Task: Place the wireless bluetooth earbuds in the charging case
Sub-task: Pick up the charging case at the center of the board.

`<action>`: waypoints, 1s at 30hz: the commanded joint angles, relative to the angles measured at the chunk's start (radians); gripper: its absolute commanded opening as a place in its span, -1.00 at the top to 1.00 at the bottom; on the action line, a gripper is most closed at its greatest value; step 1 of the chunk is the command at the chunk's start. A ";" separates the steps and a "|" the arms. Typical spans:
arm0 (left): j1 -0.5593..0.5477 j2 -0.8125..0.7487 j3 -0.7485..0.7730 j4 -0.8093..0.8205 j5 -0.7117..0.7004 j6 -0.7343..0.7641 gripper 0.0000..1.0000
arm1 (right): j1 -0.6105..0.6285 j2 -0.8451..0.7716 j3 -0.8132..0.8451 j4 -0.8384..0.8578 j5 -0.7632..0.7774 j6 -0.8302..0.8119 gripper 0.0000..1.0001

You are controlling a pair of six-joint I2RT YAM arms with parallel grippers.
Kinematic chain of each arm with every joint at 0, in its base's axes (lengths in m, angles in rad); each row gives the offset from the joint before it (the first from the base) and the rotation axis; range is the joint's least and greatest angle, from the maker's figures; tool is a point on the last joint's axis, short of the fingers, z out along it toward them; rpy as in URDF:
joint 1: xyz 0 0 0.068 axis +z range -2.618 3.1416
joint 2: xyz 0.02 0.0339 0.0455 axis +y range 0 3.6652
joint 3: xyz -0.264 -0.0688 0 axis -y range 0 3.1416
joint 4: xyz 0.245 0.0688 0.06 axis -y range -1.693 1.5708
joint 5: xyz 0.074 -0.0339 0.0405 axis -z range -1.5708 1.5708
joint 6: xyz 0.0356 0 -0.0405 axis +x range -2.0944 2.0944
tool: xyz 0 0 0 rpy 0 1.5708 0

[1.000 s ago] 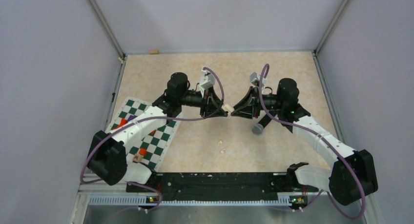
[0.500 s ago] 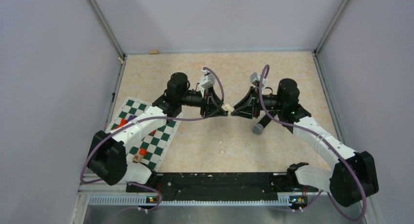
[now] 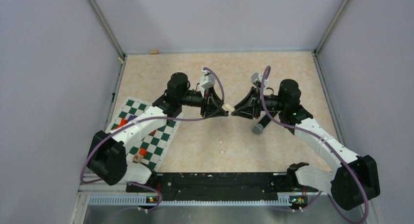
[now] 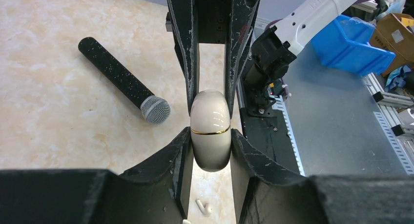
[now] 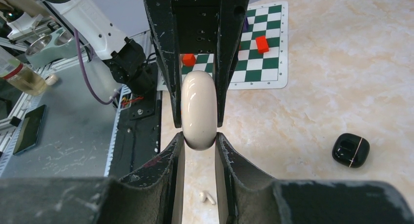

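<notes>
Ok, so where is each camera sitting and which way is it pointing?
Top external: fixed above and behind the bases, looking down on the table; left arm and right arm show whole, meeting at the cream charging case.
Left wrist: on the left arm, looking along the left fingers toward the right arm; microphone beyond.
Right wrist: on the right arm, looking along the right fingers toward the left arm; checkerboard mat beyond.
Shared: both wrist views show that case clamped by both pairs of fingers, a white earbud below.

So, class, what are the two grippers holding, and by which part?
Both clamp one cream charging case: the left gripper pinches one end, and the right gripper pinches the opposite end.
</notes>
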 commanded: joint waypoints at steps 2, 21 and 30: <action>0.001 0.004 0.008 0.002 0.023 0.006 0.21 | -0.012 -0.038 0.029 0.048 0.023 -0.021 0.62; -0.001 0.007 0.016 -0.029 0.031 0.033 -0.03 | -0.006 -0.013 0.068 -0.098 0.012 -0.148 0.62; -0.008 0.010 0.015 -0.042 0.035 0.053 -0.15 | 0.009 -0.007 0.077 -0.117 0.010 -0.155 0.63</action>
